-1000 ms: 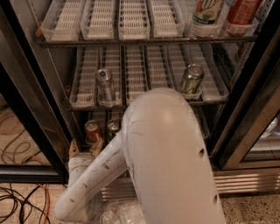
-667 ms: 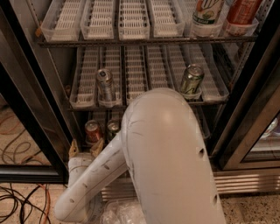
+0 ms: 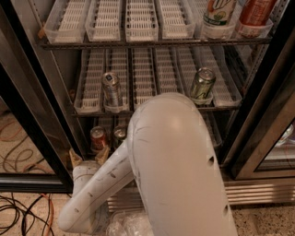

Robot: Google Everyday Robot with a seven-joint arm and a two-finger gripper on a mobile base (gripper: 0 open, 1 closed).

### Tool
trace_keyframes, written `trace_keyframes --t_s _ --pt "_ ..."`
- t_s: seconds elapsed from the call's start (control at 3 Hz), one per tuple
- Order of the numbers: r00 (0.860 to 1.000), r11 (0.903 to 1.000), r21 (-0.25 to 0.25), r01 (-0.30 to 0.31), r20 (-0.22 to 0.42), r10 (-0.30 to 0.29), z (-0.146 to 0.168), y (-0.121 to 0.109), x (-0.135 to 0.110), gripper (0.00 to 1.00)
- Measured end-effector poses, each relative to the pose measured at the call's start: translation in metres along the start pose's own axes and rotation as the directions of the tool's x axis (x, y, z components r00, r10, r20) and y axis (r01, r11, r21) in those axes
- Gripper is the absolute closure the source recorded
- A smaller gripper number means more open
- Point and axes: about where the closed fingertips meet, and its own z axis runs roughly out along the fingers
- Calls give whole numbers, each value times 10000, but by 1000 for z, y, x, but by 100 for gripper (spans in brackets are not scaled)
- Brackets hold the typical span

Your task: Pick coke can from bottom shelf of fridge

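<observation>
The coke can, red with a silver top, stands at the left front of the bottom shelf of the fridge. A second can stands just right of it, its body mostly hidden. My gripper is at the shelf's front edge, just below and in front of the coke can. Its two tan fingertips stand apart, one in front of the can's base and one to the left of it, open and holding nothing. My white arm hides the middle of the bottom shelf.
On the middle shelf stand a taller silver-striped can and a green can. Two bottles sit on the top right shelf. The open black-framed door is at left. Cables lie on the floor at left.
</observation>
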Motion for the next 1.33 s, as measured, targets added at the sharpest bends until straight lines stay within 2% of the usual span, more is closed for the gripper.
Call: trace_keyframes --t_s 0.33,0.67,1.33 --pt "10000 10000 13 9 3 -9 -2 0 0 20" --pt "9999 9996 258 111 61 -112 0 -7 0 31" --pt "9992 9966 767 314 205 -330 -1 -17 -8 35"
